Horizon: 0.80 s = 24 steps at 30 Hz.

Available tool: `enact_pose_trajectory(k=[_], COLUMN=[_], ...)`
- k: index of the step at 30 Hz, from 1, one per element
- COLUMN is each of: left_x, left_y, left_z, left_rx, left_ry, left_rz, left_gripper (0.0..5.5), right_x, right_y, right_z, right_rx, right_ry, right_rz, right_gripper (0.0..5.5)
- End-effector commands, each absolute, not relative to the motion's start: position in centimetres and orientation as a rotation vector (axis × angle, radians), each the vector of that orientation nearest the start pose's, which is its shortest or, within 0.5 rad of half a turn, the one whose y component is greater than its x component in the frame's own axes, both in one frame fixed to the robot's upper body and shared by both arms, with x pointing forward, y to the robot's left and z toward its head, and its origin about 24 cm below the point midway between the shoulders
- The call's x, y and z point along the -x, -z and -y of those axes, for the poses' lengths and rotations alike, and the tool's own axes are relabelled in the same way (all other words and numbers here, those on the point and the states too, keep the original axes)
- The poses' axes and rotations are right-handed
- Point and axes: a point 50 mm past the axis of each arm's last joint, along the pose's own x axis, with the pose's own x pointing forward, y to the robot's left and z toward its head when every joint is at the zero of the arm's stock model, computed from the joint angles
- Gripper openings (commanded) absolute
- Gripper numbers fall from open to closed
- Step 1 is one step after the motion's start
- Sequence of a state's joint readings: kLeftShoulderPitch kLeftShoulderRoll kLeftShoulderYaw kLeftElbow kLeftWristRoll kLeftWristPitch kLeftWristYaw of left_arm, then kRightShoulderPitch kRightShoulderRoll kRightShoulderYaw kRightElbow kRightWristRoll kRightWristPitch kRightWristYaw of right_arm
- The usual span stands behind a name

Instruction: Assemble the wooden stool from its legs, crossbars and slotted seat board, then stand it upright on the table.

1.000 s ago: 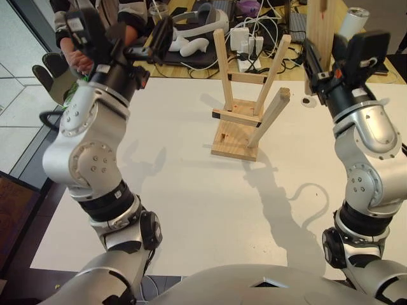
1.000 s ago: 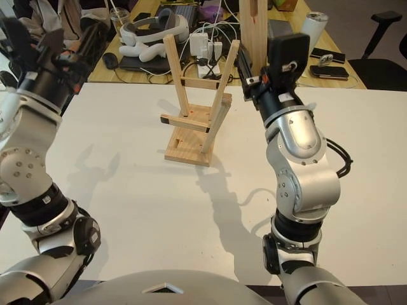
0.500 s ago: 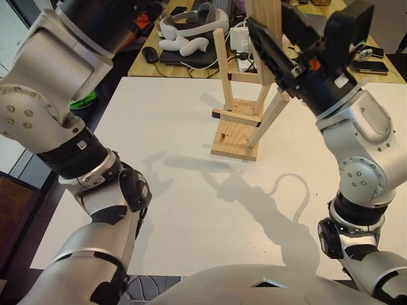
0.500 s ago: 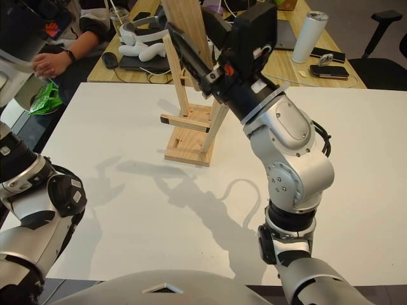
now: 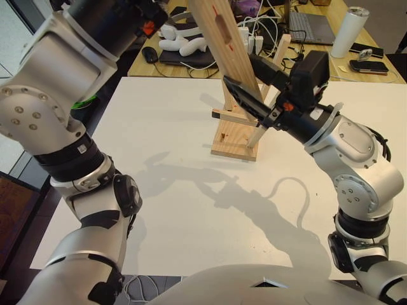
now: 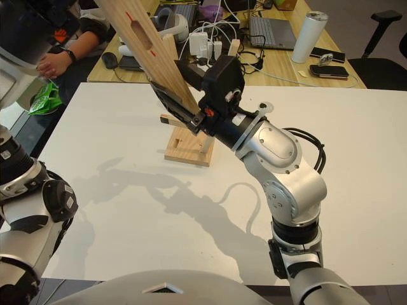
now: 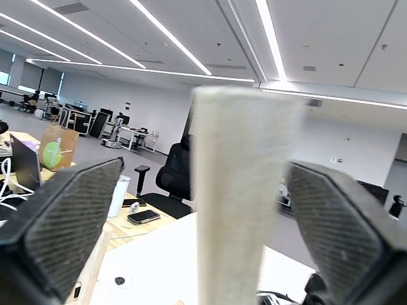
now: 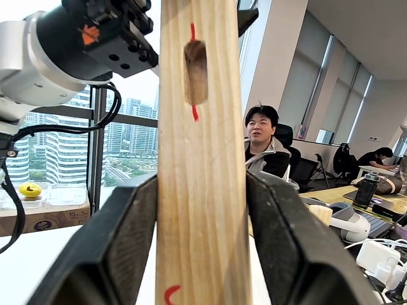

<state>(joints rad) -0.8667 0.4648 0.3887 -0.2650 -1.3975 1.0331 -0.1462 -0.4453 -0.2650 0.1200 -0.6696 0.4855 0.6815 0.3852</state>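
A partly built stool stands upside down on the white table (image 5: 191, 210), its seat board (image 5: 232, 143) flat and three legs (image 5: 224, 70) pointing up with crossbars between them. My right gripper (image 5: 252, 82) hovers just above those legs, shut on a long slotted wooden plank (image 5: 219, 32) that leans up and to the left. The right wrist view has the plank (image 8: 200, 159) pinched between both fingers (image 8: 127, 241). My left arm is raised high at the left. In its wrist view the left gripper (image 7: 203, 171) is open, with a pale wooden end (image 7: 245, 190) between its fingers.
Behind the table is a desk with a white headset (image 5: 178, 41), chargers and cables (image 6: 206, 44), a laptop (image 6: 270, 28), a tumbler (image 5: 346, 28) and a phone (image 6: 327, 71). A person sits at its left end (image 6: 57, 60). The table's front half is bare.
My right arm has swung left, tipping the plank from upright to a slant over the stool. The left arm rose a second ago and stays high.
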Motion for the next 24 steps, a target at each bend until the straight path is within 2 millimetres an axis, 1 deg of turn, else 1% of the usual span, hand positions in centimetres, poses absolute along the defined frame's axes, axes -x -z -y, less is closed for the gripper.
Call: enact_pose_trajectory(k=[1, 7, 9, 11, 14, 16, 19, 20, 24], left_x=[-26.1, -26.5, -26.4, -26.2, -25.9, -25.8, -25.7, -25.7, -25.7], left_y=[-31.0, -31.5, -31.5, -31.6, -31.8, -31.5, -31.3, -31.3, -30.9], left_z=[-15.0, -15.8, -15.9, -16.1, -16.2, -16.2, -16.2, -16.2, -16.2], left_rx=[0.417, 0.366, 0.345, 0.339, 0.352, 0.357, 0.364, 0.366, 0.360], left_ry=[1.078, 1.048, 1.058, 1.075, 1.107, 1.119, 1.126, 1.126, 1.117], left_rz=[0.215, 0.227, 0.217, 0.219, 0.227, 0.215, 0.206, 0.204, 0.189], left_gripper=[3.87, 2.96, 2.60, 2.42, 1.95, 1.58, 1.19, 1.11, 1.08], right_x=[-23.3, -23.2, -23.3, -23.4, -23.5, -23.6, -23.9, -23.9, -24.0], right_y=[-22.4, -22.3, -22.3, -22.3, -22.3, -22.4, -22.5, -22.6, -22.7], right_z=[7.8, 7.9, 8.0, 8.1, 8.2, 8.3, 8.4, 8.5, 8.4], right_rx=[0.064, 0.090, 0.105, 0.126, 0.154, 0.185, 0.214, 0.218, 0.235], right_ry=[-0.948, -0.948, -0.944, -0.944, -0.945, -0.927, -0.898, -0.892, -0.899], right_rz=[0.357, 0.365, 0.368, 0.371, 0.381, 0.397, 0.424, 0.430, 0.450], right_gripper=[2.13, 2.13, 2.13, 2.13, 2.13, 2.13, 2.13, 2.13, 2.13])
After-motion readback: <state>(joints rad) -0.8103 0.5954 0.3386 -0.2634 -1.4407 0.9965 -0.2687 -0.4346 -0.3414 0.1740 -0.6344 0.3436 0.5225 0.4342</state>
